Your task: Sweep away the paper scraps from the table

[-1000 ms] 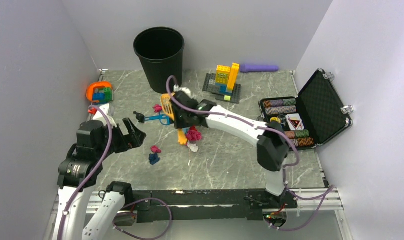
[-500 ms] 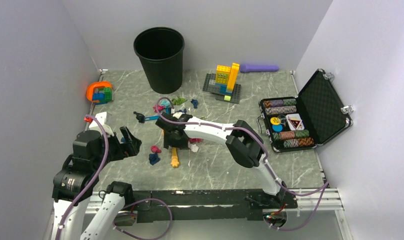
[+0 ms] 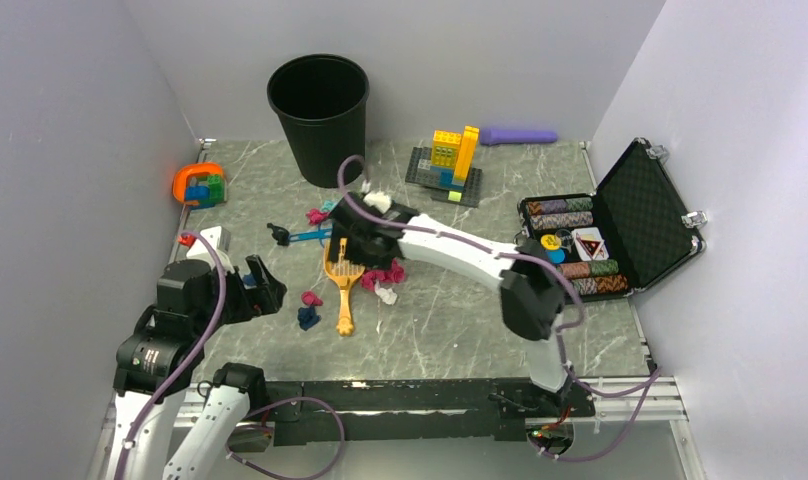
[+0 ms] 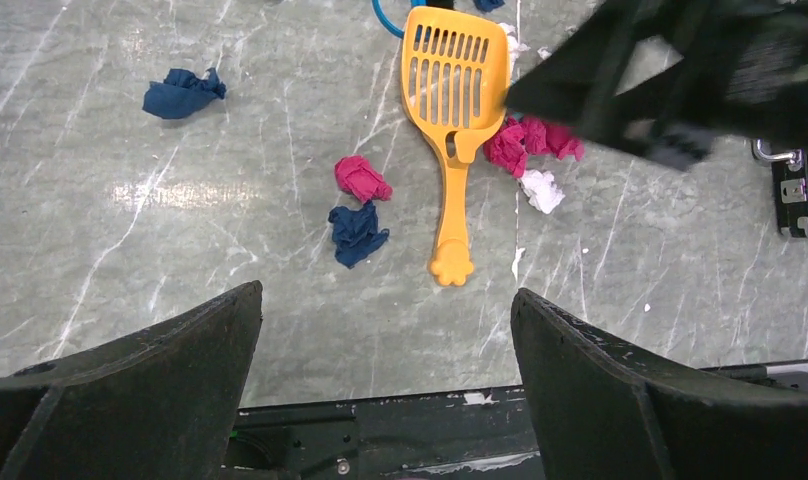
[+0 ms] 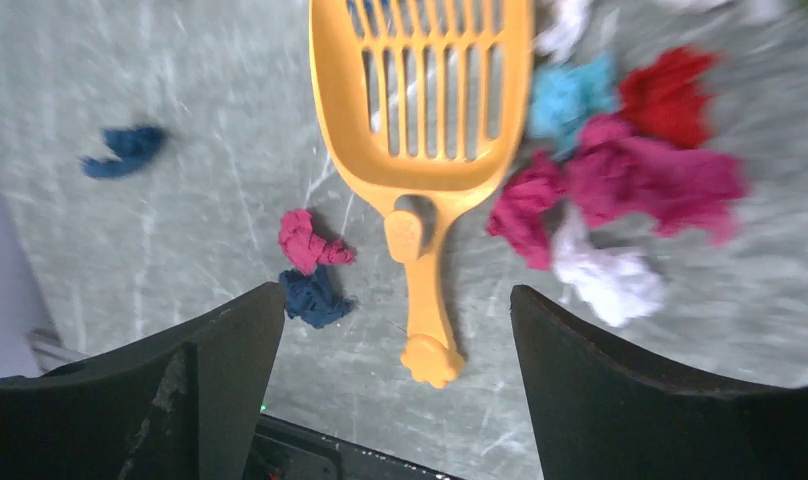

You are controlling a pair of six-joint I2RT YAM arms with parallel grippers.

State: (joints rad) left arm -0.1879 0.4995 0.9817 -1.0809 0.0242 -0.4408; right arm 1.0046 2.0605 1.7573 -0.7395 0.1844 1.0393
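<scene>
The right arm (image 3: 460,252) comes in from the right to the middle of the table (image 3: 450,320). The right jaws are spread wide with nothing in them, hanging over the orange scoop (image 5: 425,120). The scoop lies flat, with its slotted head to the far side and its paw-shaped handle end pointing near. Whether the jaws touch it, I cannot tell.

The paper scraps (image 5: 630,175) are all around that scoop. Just right of the handle sits a magenta bunch, with a white wad (image 5: 610,282) at its near edge. A teal wad (image 5: 570,95) and a red wad (image 5: 670,90) are on its far side. Left of the handle, a pink wad (image 4: 360,178) and a navy wad (image 4: 357,232) lie touching, the pink one farther out. Another navy scrap (image 4: 183,92) sits alone, well off to the left and farther still. A few more scraps lie near the foot of the black bin (image 3: 318,115) at the far side of the table.

Over at the near left is the left arm (image 3: 180,300). The left jaws are also wide apart and empty, aimed toward the pink and navy pair but clear of them.

On the right is an open case (image 3: 640,215) with chips in it. At far centre are bricks (image 3: 450,155) on a dark baseplate.
</scene>
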